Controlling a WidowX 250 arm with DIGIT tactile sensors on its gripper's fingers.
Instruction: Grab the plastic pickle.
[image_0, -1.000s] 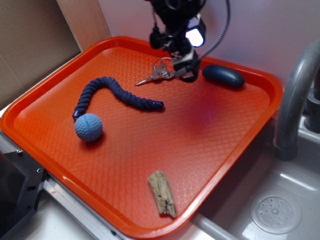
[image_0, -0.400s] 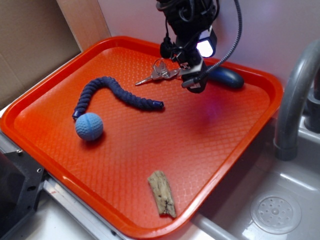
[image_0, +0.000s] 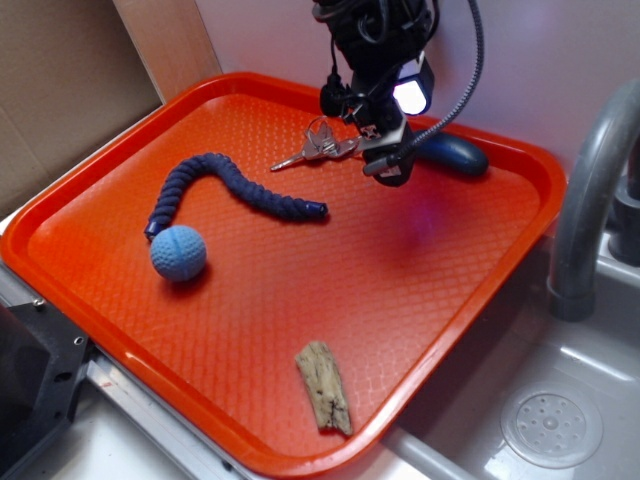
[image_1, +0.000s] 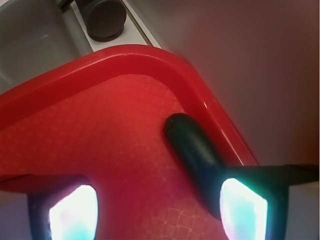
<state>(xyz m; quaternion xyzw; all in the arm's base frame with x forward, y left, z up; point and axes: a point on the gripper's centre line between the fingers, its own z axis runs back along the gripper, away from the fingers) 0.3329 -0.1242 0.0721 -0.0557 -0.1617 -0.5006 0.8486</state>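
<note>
The plastic pickle (image_0: 458, 156) is a dark blue-grey capsule lying near the tray's far right corner. Its left end is hidden behind my gripper (image_0: 365, 135). In the wrist view the pickle (image_1: 192, 150) runs diagonally beside the tray's rim, and its near end passes behind my right finger (image_1: 245, 207). My gripper (image_1: 157, 210) is open, with tray floor and part of the pickle showing between the two fingers. The left finger (image_1: 70, 212) is well away from the pickle.
The orange tray (image_0: 520, 235) also holds a set of keys (image_0: 318, 148) just left of the gripper, a twisted navy rope (image_0: 235, 188), a light-blue ball (image_0: 178, 252) and a piece of wood (image_0: 323, 387). A grey faucet (image_0: 585, 210) and sink (image_0: 550, 428) lie to the right. A wall stands close behind.
Since a second ago my gripper moved right and a little lower, to the pickle's left end, which it now covers. It has stayed still over the last half second.
</note>
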